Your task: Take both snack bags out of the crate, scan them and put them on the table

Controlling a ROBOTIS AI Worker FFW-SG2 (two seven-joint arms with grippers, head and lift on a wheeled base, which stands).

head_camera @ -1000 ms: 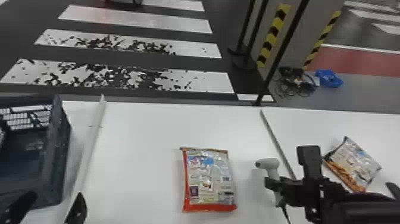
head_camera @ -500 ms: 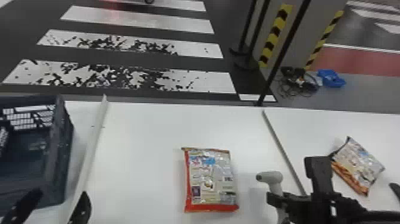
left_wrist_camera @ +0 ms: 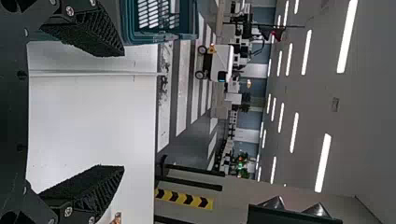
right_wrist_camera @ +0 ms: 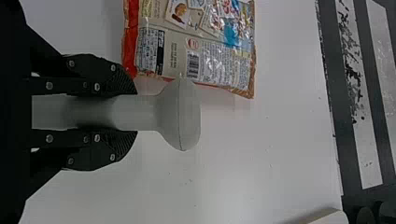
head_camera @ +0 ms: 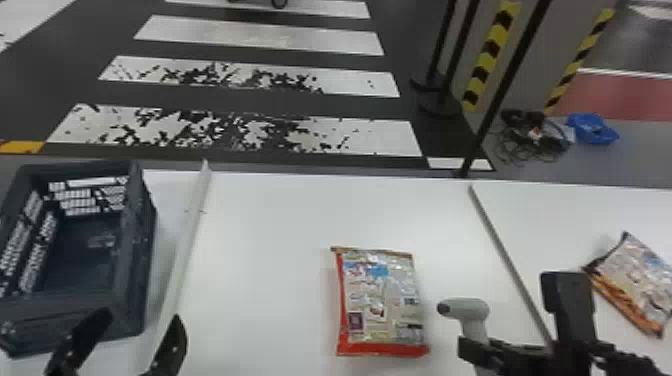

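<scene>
Printed panels and a barcode [right_wrist_camera: 192,64] face up on the red-edged snack bag [head_camera: 382,300], flat on my white table [head_camera: 265,280] between two strips [head_camera: 188,240]. My left gripper [head_camera: 140,317], spread wide and empty, is near the crate [head_camera: 137,250]; my right gripper [head_camera: 472,346] is closed on the scanner [head_camera: 467,307], partly hiding its handle. Beyond lies floor with worn white stripes [head_camera: 350,135]. The orange-edged snack bag [head_camera: 637,282], on the table past the right strip, is cut off at the head view's edge.
</scene>
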